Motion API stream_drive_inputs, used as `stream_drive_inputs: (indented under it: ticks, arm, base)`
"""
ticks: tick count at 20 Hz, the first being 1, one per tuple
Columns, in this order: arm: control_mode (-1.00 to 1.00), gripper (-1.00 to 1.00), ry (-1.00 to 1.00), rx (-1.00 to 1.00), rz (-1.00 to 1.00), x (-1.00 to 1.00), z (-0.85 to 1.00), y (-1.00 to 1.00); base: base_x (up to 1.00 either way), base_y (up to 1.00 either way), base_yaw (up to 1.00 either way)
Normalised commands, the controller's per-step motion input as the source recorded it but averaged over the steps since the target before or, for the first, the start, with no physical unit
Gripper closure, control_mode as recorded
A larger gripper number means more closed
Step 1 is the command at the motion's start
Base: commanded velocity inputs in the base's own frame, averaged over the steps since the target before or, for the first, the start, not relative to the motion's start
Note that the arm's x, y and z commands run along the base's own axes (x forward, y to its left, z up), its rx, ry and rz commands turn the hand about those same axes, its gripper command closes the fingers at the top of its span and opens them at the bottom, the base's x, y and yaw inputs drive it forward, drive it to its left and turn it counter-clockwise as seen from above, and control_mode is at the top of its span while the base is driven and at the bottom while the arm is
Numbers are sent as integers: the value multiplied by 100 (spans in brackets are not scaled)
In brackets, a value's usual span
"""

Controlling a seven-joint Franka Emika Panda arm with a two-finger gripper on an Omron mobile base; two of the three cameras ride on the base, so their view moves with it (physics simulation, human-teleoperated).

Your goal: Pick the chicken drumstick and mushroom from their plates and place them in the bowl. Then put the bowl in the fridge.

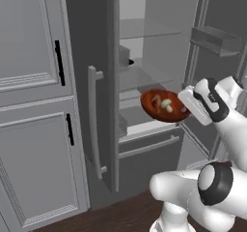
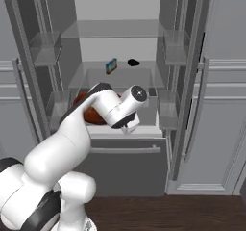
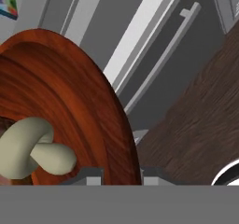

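Observation:
The reddish-brown bowl (image 1: pixel 164 111) hangs tilted in the air in front of the open fridge (image 1: pixel 144 37), level with its lower shelf. My gripper (image 1: pixel 186 110) is shut on the bowl's right rim. Inside the bowl lie the beige mushroom (image 1: pixel 166 104) and the reddish chicken drumstick (image 1: pixel 156 102). In the hand view the bowl (image 3: pixel 84 101) rim passes between my fingertips (image 3: pixel 88 176), and the mushroom (image 3: pixel 28 146) rests low against its wall. My arm covers most of the bowl (image 2: pixel 91 115) in the right base view. The plates are out of view.
The fridge's left door (image 1: pixel 103 81) stands open with a long handle (image 1: pixel 94 124), and the right door carries shelf bins (image 1: pixel 217 40). A small colourful box (image 2: pixel 111 66) and a dark item (image 2: pixel 133 61) sit on a middle shelf. A drawer handle (image 2: pixel 126 149) runs below. Grey cabinets (image 1: pixel 34 105) stand left.

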Motion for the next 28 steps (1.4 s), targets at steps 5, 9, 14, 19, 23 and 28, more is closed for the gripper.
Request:
stream_drive_inputs:
  ticks: [5,9,14,19,23,28]
  arm:
    - [100,100,0,0,0,0,0,0]
    - [100,100,0,0,0,0,0,0]
    - [100,100,0,0,0,0,0,0]
    - [100,100,0,0,0,0,0,0]
    - [100,100,0,0,0,0,0,0]
    - [100,100,0,0,0,0,0,0]
  base:
    - [42,-9,11]
    - [26,-28,20]
    - [11,-47,21]
    - [45,-7,4]
    - [53,-1,0]
    - [53,-1,0]
